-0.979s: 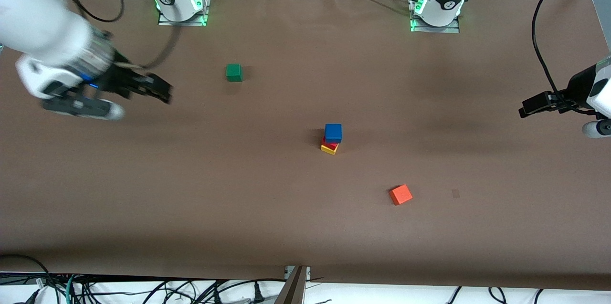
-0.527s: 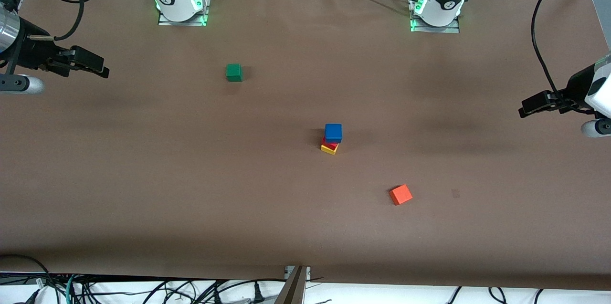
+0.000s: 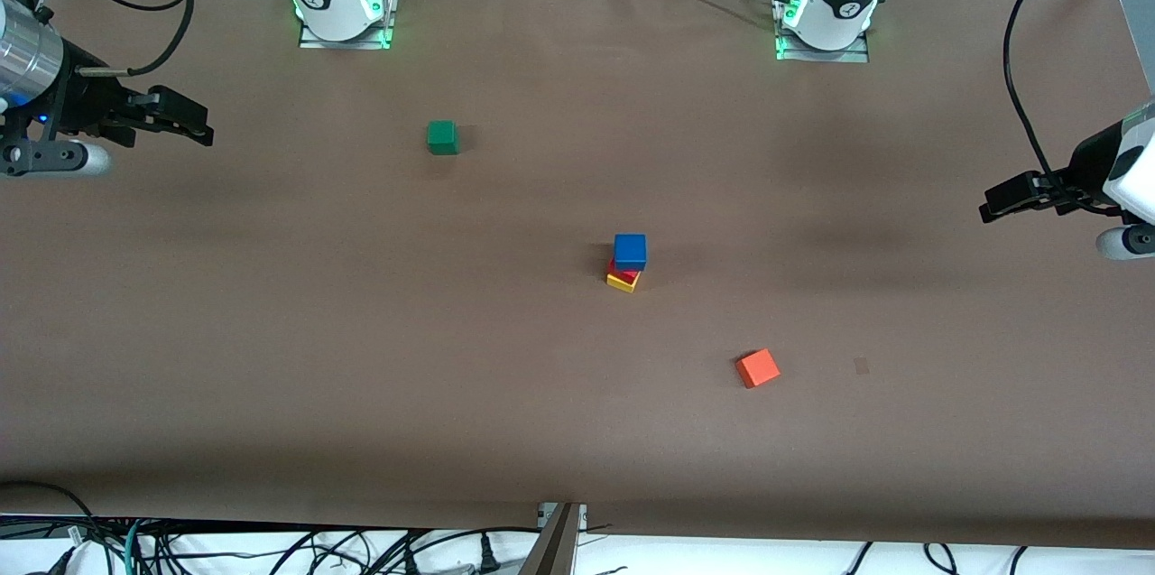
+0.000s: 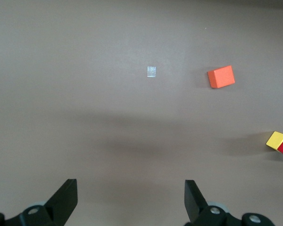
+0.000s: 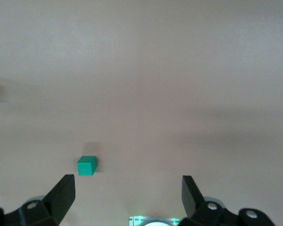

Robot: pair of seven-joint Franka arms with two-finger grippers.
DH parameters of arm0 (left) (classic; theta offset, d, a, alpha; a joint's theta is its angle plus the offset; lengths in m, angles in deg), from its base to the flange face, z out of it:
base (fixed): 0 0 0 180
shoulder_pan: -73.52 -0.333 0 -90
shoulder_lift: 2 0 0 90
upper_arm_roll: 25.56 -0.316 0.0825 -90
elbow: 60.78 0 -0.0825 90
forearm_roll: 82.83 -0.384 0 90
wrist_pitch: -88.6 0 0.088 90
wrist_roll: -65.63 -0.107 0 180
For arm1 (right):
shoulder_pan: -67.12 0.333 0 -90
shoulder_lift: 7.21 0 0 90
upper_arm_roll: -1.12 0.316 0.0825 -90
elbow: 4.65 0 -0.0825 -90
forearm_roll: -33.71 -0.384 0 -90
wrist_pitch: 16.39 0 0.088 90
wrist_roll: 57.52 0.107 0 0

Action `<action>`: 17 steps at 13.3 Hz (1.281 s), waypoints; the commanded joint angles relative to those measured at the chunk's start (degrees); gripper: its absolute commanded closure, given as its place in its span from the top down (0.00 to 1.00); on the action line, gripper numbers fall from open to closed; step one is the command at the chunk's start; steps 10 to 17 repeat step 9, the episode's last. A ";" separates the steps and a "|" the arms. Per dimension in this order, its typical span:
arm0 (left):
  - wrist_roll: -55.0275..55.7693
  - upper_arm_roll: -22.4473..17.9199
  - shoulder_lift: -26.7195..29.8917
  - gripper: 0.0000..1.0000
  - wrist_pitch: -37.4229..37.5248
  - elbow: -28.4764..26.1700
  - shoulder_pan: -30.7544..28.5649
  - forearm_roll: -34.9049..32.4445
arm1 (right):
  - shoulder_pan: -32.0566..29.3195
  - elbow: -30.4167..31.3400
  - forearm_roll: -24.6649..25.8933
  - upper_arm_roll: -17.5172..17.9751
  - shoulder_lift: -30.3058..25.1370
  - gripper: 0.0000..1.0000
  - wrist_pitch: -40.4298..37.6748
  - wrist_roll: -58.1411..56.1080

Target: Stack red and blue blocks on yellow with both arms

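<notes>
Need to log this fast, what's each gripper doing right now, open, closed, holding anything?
Left gripper: open, empty, over the brown table at its own end.
Right gripper: open, empty, at its end.

In the front view the blue cube (image 3: 630, 251) covers most of the red cube (image 3: 621, 273), which hides most of the yellow cube (image 3: 622, 282). Both arms run off the side edges. In the left wrist view the stack is cut off at the right edge.
</notes>
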 commanded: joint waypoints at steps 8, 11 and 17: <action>-1.10 0.05 -0.17 1.00 0.14 0.72 0.36 -1.13 | -4.56 4.09 2.17 6.10 -3.95 1.00 1.93 -1.98; -1.10 0.05 -0.17 1.00 0.14 0.72 0.36 -1.13 | -4.56 4.09 2.16 6.10 -4.04 1.00 1.84 -1.89; -1.10 0.05 -0.17 1.00 0.14 0.72 0.36 -1.13 | -4.56 4.09 2.16 6.10 -4.04 1.00 1.84 -1.89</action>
